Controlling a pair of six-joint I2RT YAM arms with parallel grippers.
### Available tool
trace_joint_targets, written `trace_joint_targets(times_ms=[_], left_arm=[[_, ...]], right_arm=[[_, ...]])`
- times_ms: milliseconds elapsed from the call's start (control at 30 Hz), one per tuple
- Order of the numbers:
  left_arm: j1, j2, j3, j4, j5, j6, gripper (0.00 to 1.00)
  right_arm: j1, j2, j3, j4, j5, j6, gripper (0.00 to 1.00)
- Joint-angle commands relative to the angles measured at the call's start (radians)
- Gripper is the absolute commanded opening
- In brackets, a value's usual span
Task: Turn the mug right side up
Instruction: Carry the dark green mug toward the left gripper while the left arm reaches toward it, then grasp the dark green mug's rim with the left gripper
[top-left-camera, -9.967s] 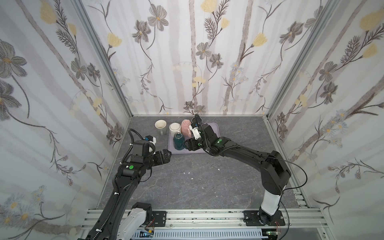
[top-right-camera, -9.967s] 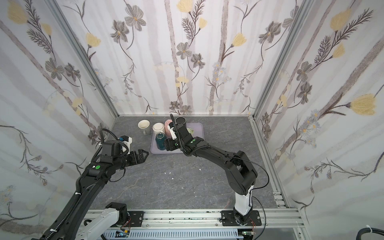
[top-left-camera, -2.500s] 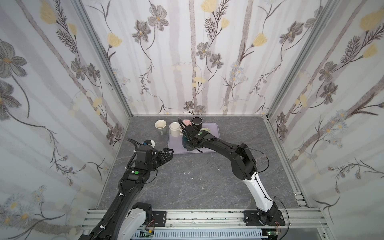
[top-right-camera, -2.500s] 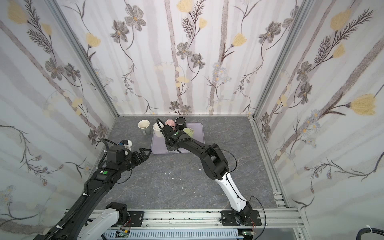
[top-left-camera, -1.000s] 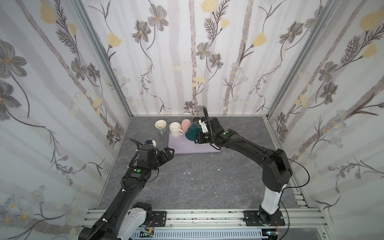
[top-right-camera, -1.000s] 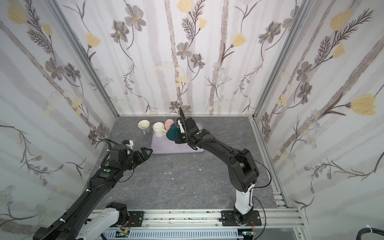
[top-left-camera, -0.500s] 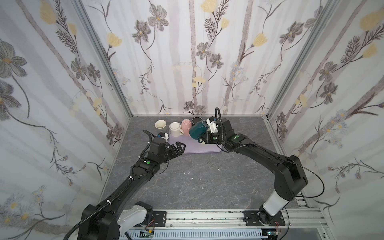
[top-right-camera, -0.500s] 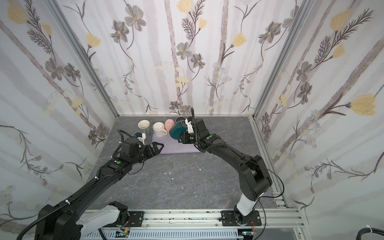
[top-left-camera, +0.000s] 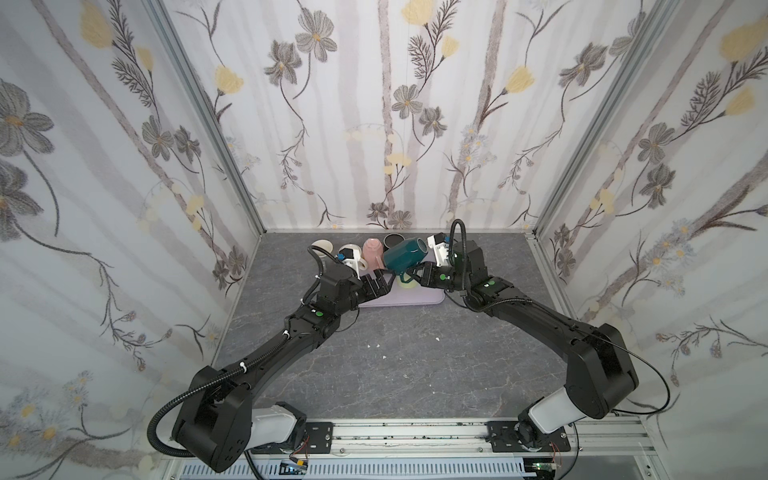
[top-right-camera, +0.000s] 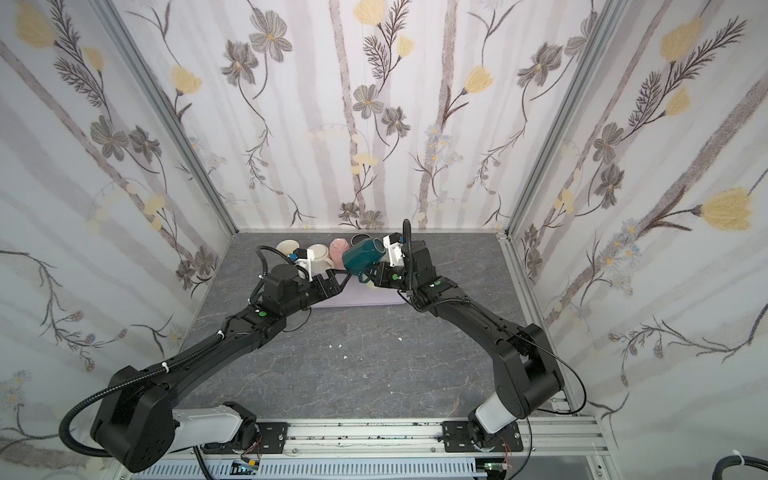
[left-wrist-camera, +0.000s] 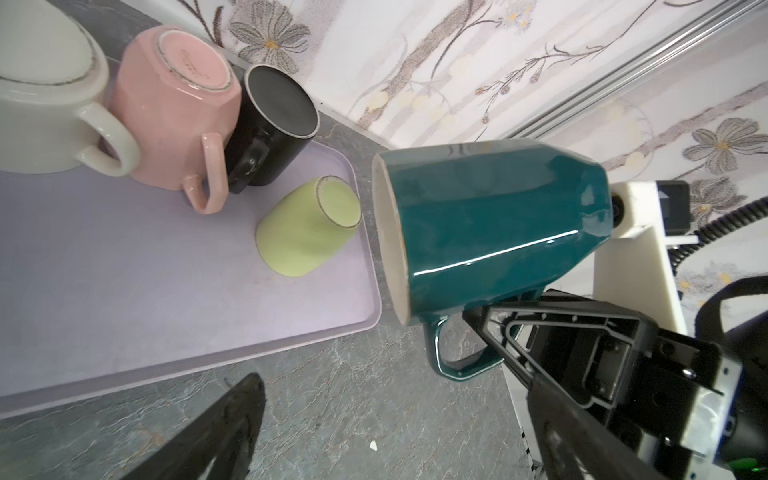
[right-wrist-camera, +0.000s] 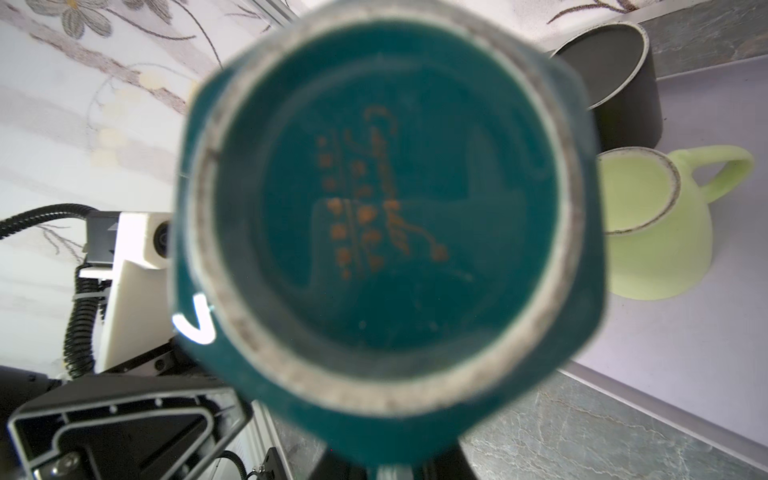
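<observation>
Has swung the left arm (top-left-camera: 291, 345) in over the counter (top-left-camera: 395, 374) to the lilac tray (top-left-camera: 415, 300), lifted the teal mug (top-left-camera: 405, 254) clear of it and tipped it sideways. Clamps its handle (left-wrist-camera: 457, 365) in the right fingers (left-wrist-camera: 488, 332); holds the left fingers (left-wrist-camera: 232, 424) spread, near the rim (left-wrist-camera: 386, 232). Leaves roughly half the turn.

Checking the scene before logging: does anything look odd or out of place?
The teal mug hangs sideways in the air, held by its handle in the right end effector. Small white crumbs lie scattered on the grey table.
</observation>
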Motion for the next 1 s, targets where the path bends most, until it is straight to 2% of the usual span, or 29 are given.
trace_joint_targets(times_ms=[0, 333, 633, 967], left_arm=[[-0.008, 0.018, 0.012, 0.153, 0.039, -0.026, 0.98], [-0.041, 0.069, 0.003, 0.326, 0.121, -0.052, 0.85], [-0.056, 0.082, -0.001, 0.371, 0.158, -0.086, 0.81], [-0.071, 0.029, -0.037, 0.355, 0.162, -0.096, 0.77]], right_arm=[[-0.002, -0.026, -0.018, 0.203, -0.066, 0.059, 0.02], [-0.020, -0.079, -0.106, 0.337, -0.111, 0.142, 0.03], [-0.034, -0.085, -0.145, 0.432, -0.134, 0.188, 0.03], [-0.043, -0.082, -0.153, 0.506, -0.146, 0.216, 0.04]])
